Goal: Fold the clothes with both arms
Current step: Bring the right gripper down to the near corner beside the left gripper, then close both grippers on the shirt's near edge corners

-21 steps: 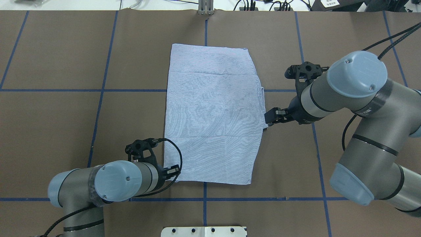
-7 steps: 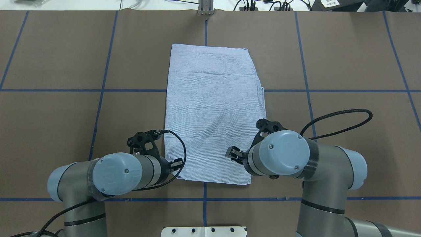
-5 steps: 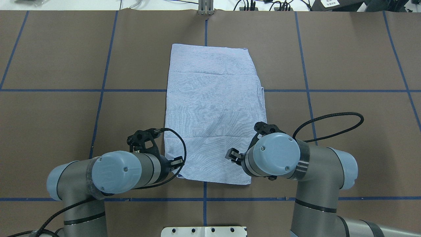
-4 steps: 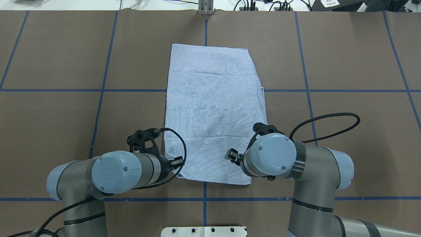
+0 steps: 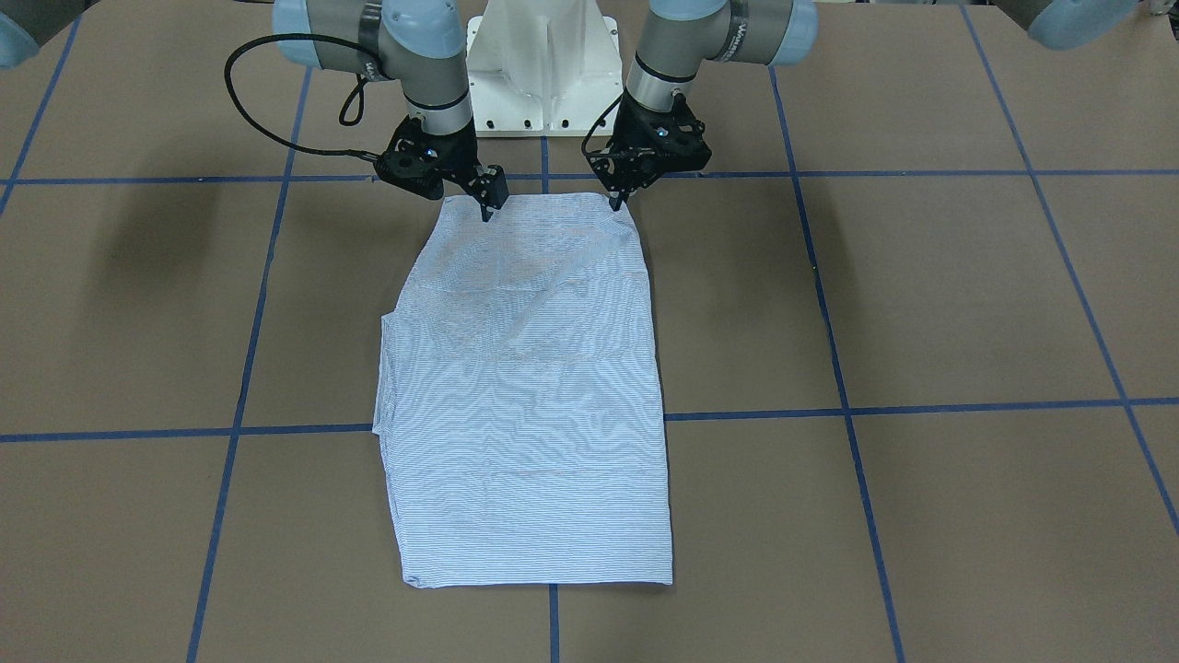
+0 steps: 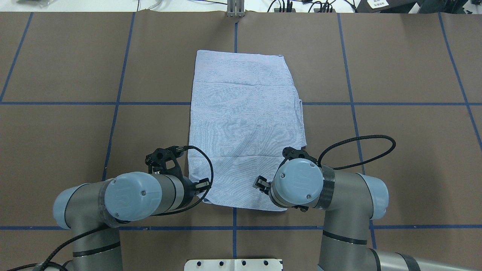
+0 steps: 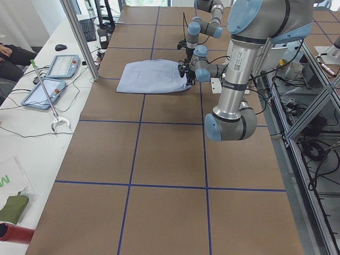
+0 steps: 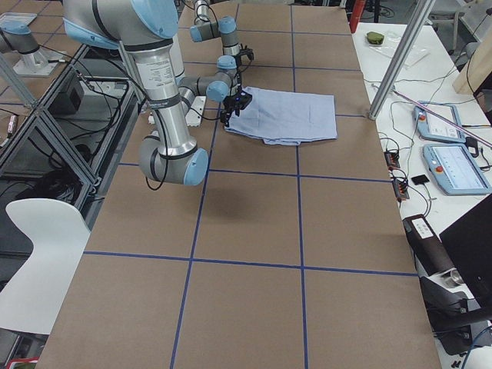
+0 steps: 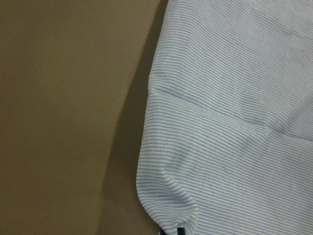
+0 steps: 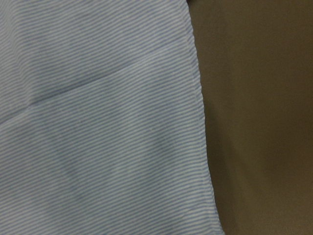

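Exterior front-facing: light-blue fine-striped fabric shirt, folded flat on brown desk; left hand pinched on one end corner, right hand at that end's other corner, opening indiscernible, presumably for a joint fold.

A robotics lab: grid-taped table, teach pendants, aluminium framing.
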Controlling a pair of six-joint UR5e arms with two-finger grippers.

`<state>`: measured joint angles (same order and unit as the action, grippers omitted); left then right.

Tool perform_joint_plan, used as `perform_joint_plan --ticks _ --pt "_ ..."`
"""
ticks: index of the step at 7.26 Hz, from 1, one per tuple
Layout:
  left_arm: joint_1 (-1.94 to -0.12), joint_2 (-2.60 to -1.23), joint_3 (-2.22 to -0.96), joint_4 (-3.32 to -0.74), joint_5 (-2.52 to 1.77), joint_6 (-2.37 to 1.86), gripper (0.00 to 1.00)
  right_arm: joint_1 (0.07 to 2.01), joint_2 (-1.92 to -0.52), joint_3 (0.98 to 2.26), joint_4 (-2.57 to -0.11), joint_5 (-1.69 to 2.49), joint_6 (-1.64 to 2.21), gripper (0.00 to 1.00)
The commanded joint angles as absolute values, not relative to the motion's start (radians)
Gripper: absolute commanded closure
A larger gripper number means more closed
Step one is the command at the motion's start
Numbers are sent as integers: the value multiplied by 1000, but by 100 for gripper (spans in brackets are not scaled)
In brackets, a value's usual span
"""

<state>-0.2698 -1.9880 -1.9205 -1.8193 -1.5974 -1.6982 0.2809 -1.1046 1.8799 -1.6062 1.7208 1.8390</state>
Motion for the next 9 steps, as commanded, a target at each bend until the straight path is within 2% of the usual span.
perform_joint_plan --ticks 1,9 --pt "-270 -1988 -1921 -1819 -1597 -1698 100 262 -1101 1856 -1606 1721 1850 0" --pt "-270 -1988 -1921 -1819 -1597 -1698 100 262 -1097 1835 -1605 1720 1852 0"
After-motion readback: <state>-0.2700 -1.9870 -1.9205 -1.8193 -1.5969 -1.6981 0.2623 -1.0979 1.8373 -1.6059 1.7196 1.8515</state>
